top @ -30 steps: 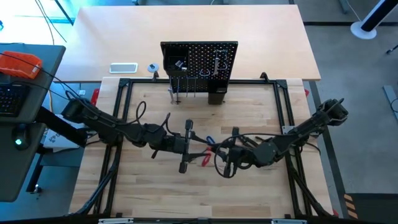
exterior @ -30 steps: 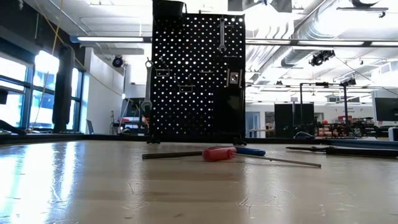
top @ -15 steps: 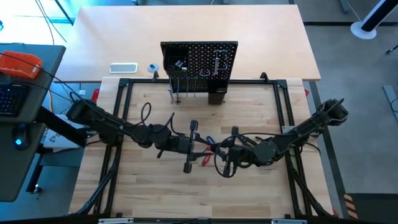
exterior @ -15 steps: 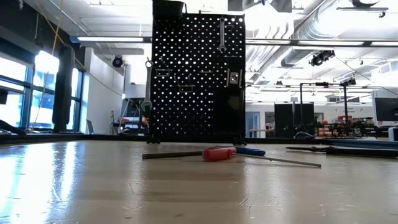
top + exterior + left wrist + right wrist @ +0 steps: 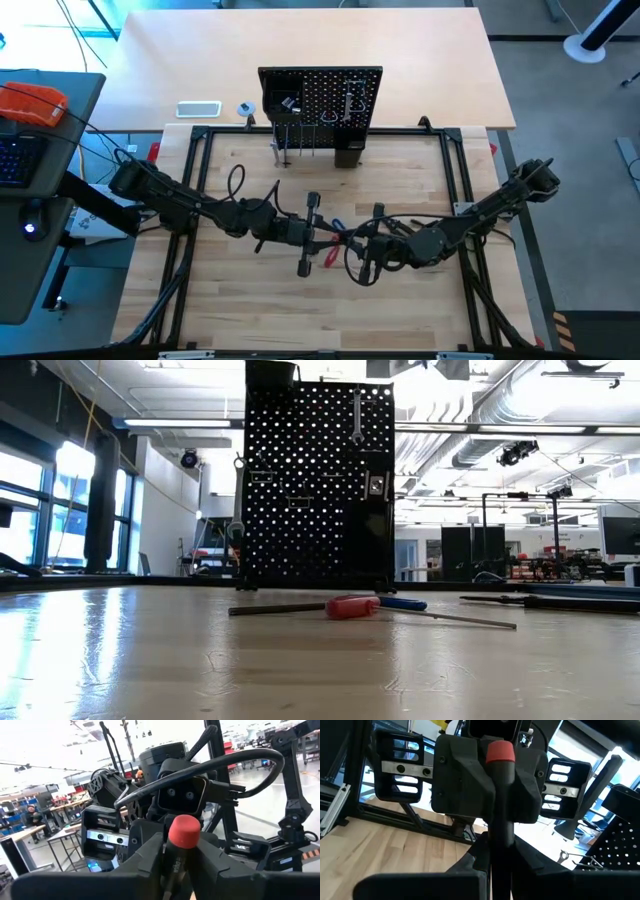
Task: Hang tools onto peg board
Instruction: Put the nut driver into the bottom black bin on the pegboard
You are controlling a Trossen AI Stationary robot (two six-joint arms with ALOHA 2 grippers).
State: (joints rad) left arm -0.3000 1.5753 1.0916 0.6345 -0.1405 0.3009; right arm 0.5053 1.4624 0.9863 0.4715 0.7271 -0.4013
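Above the middle of the table (image 5: 250, 320), a red-capped screwdriver (image 5: 184, 831) is held between both grippers. The right gripper (image 5: 352, 243) is clamped on its dark handle, and the left gripper (image 5: 322, 240) is closed against both sides of its handle. Below them, a red-handled tool (image 5: 352, 606) and a blue-handled key (image 5: 400, 602) are seen lying crossed on the wood. The peg board (image 5: 318, 480) is stood upright at the far edge, well apart from the grippers, with a wrench (image 5: 357, 415) hung near its top.
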